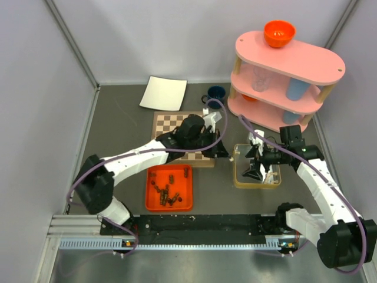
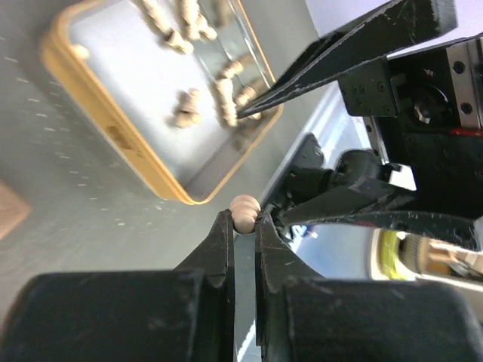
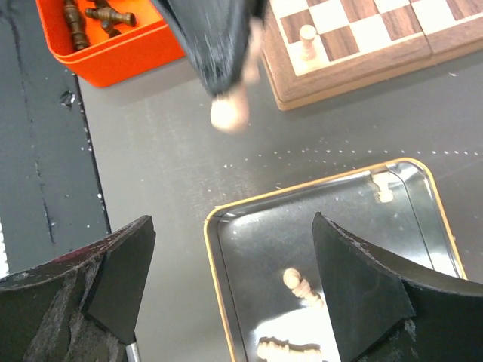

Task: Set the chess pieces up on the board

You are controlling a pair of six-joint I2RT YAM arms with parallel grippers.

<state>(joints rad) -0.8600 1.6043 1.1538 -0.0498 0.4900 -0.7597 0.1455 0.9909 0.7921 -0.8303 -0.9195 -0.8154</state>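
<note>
Several pale pcs (image 3: 300,286) in tin (image 3: 209,234), dark ones (image 1: 168,191) in tray (image 1: 169,209); L fingers (image 2: 219,253) pinch pale pc (image 2: 245,213), R fingers (image 3: 362,294) spread.

Top external: high above the near edge of the table (image 1: 118,127), looking down on all of it | Left wrist: close, tilted across gold-rimmed tray (image 2: 121,142) | Right wrist: close, tilted across it | Shared: tray in all views; pale chess piece (image 2: 244,213) in both wrist views

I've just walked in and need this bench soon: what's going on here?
The left gripper is shut on a pale chess piece, held between the gold-rimmed tin of pale pieces and the board. The right gripper hovers open over that tin. A pale piece stands on the board; dark pieces lie in the orange tray.
</note>
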